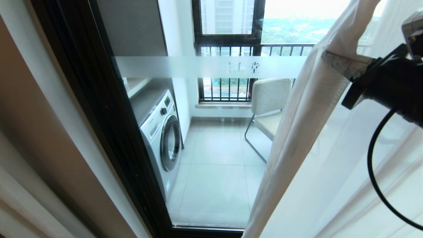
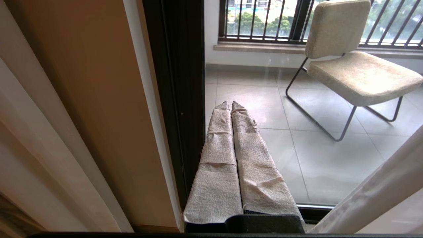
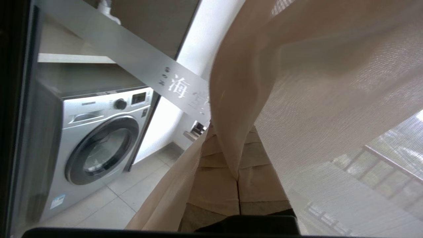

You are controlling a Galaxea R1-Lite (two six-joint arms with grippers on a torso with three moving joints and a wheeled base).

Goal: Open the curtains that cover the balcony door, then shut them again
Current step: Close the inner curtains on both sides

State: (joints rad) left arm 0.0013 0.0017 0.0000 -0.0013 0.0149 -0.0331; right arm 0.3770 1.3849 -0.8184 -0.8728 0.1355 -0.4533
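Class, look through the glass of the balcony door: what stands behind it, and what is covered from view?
Behind the balcony door: a washing machine, a chair and barred windows. The sheer curtain veils the chair's right side and everything farther right.

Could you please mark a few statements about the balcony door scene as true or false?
1. The sheer curtain covers the whole balcony door. False: the glass on the robot's left is uncovered.
2. A washing machine stands behind the glass. True.
3. The right gripper is pressed into the sheer curtain. True.
4. The left gripper has its jaws wide open. False: they are shut, holding nothing.
5. The chair lies tipped over. False: it stands upright.
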